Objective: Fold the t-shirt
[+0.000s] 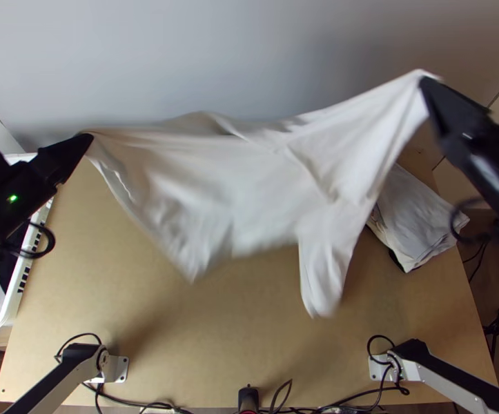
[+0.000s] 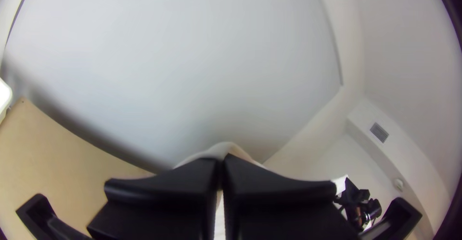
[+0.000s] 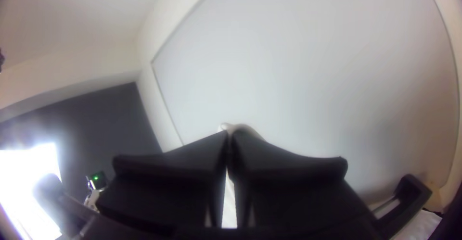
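A white t-shirt [image 1: 249,179] hangs stretched in the air over the table between both grippers, its lower parts loose and blurred. At its left corner my left gripper [image 1: 89,139] is shut on the cloth; at the higher right corner my right gripper [image 1: 425,84] is shut on it too. In the left wrist view a bit of cloth [image 2: 222,148] rises behind the closed tips of the left gripper [image 2: 220,160]. The right wrist view has cloth [image 3: 240,127] pinched at the tips of the right gripper [image 3: 229,136].
A folded pale cloth [image 1: 418,217] lies at the table's right side, partly behind the hanging shirt. A white slotted object [image 1: 7,303] stands by the left edge. Cables [image 1: 201,410] run along the near edge of the wooden table [image 1: 201,338]. A pale wall rises behind.
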